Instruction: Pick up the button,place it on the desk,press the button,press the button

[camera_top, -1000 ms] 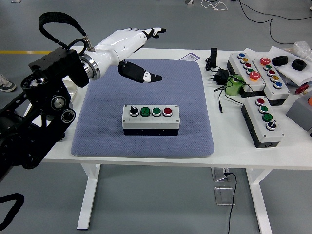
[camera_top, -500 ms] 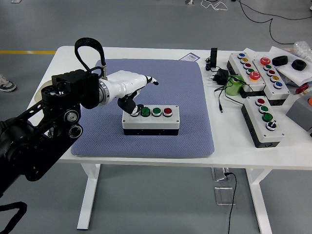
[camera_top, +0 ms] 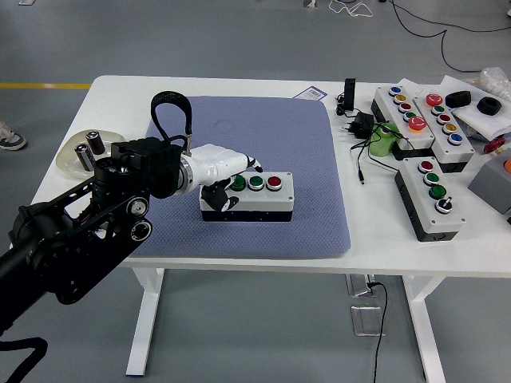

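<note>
Button box point(camera_top: 254, 195) on blue mat point(camera_top: 319, 159), mid-table point(camera_top: 383, 239) | left hand point(camera_top: 223, 171) lowered since a second ago from far-left air onto box's left end | fingers curled, holding nothing, contact apparently on left buttons | pressing stage under way

Four button boxes point(camera_top: 247, 195) (one on the mat point(camera_top: 319, 159)).

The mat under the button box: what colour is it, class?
Blue-grey; the mat shows best in the head view, the only one.
</note>
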Action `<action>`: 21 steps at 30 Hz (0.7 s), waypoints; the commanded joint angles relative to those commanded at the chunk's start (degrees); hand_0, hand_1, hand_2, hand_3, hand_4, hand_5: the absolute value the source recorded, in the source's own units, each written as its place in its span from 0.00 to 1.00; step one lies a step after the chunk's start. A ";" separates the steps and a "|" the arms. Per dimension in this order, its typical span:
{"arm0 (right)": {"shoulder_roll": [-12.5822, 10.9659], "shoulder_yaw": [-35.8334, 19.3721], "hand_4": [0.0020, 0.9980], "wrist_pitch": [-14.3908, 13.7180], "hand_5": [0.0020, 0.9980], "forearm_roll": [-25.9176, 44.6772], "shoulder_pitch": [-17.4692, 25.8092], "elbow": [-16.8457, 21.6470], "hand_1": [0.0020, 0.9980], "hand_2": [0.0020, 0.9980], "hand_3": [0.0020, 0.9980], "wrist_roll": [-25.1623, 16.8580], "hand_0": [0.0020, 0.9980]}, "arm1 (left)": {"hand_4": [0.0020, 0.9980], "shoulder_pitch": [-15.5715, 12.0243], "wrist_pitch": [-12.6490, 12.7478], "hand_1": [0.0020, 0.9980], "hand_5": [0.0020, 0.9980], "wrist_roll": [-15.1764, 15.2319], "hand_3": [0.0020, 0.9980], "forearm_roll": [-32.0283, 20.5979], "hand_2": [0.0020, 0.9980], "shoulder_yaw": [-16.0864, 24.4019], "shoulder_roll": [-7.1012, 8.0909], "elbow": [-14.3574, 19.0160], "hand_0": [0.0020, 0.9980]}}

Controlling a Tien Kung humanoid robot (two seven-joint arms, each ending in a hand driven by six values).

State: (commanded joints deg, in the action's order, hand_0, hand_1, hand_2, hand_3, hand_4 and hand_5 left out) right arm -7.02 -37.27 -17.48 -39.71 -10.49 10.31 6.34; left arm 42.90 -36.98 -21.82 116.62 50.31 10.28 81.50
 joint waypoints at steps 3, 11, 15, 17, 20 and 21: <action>-0.01 -0.10 0.25 -0.03 0.26 -0.09 0.02 0.00 0.56 0.60 0.64 0.04 0.65 | 0.55 0.10 0.00 0.02 0.00 0.09 0.89 -0.17 0.07 -0.59 -0.12 0.02 0.01; 0.01 0.12 0.25 -0.04 0.26 0.01 0.13 0.00 0.57 0.60 0.64 0.10 0.65 | 0.55 0.11 0.00 0.02 0.00 0.09 0.89 -0.10 0.07 -1.38 -0.30 -1.14 0.01; 0.00 0.01 0.25 -0.03 0.26 -0.12 0.24 0.00 0.57 0.60 0.64 0.15 0.65 | 0.56 0.13 0.00 0.03 0.00 0.06 0.89 -0.18 0.07 -2.01 -0.32 -1.74 0.01; 0.01 0.04 0.25 -0.04 0.26 -0.08 0.27 0.00 0.57 0.60 0.64 0.15 0.65 | 0.56 0.03 0.00 0.03 0.00 -0.03 0.89 -0.02 0.07 -2.06 -0.43 -2.16 0.01; 0.01 0.07 0.25 -0.04 0.26 0.03 0.30 0.00 0.57 0.60 0.64 0.09 0.65 | 0.56 -0.12 0.00 0.03 0.00 -0.16 0.89 -0.02 0.07 -1.86 -0.56 -2.37 0.01; 0.02 0.04 0.25 -0.04 0.26 0.02 0.31 0.00 0.57 0.60 0.64 0.08 0.65 | 0.56 -0.10 0.00 0.03 0.00 -0.18 0.89 -0.01 0.07 -1.83 -0.56 -2.37 0.01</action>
State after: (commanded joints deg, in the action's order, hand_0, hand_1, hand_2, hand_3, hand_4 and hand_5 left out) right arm -7.00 -37.23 -17.52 -39.69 -10.19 10.31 6.42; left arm 42.80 -36.98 -22.00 116.61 48.48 9.73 79.12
